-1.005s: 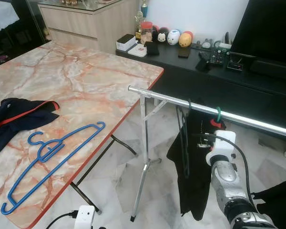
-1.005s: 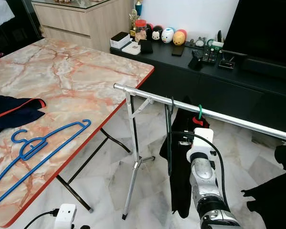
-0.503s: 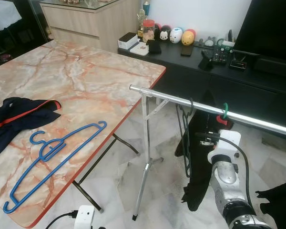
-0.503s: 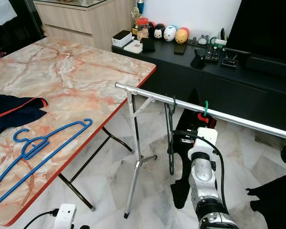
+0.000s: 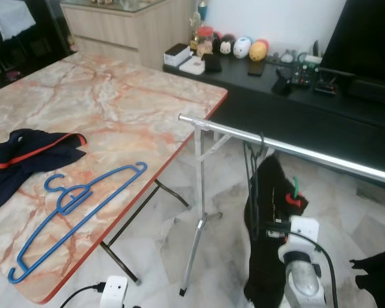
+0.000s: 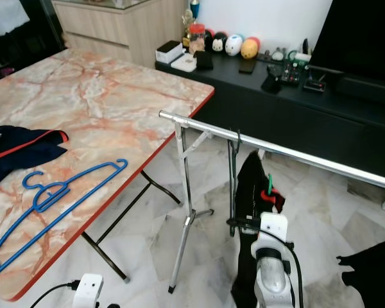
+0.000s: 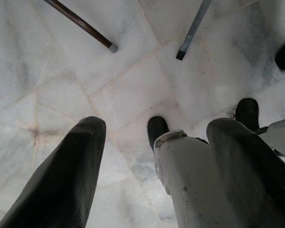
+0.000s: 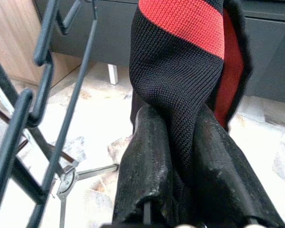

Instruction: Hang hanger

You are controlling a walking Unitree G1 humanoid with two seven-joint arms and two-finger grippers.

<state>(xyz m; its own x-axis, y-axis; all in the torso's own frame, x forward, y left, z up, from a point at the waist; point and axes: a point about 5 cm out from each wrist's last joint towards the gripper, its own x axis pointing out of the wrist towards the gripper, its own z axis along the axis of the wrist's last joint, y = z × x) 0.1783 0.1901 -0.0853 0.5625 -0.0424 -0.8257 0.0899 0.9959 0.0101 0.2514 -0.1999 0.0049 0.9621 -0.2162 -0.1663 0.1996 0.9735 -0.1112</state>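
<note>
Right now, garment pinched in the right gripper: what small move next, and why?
Probably lift the right gripper straight up: it is shut on the black-and-red garment, and the green hanger hook sits below the steel rail, so it must clear the rail first. The left gripper hangs idle.

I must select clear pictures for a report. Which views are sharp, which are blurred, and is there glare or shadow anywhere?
Left and right eye views: slightly soft, evenly lit, a bright sheen along the metal rail. Left wrist view: floor tiles sharp, the near fingers blurred and dark. Right wrist view: the knit of the black and red garment sharp, the hanger beside it out of focus.
</note>
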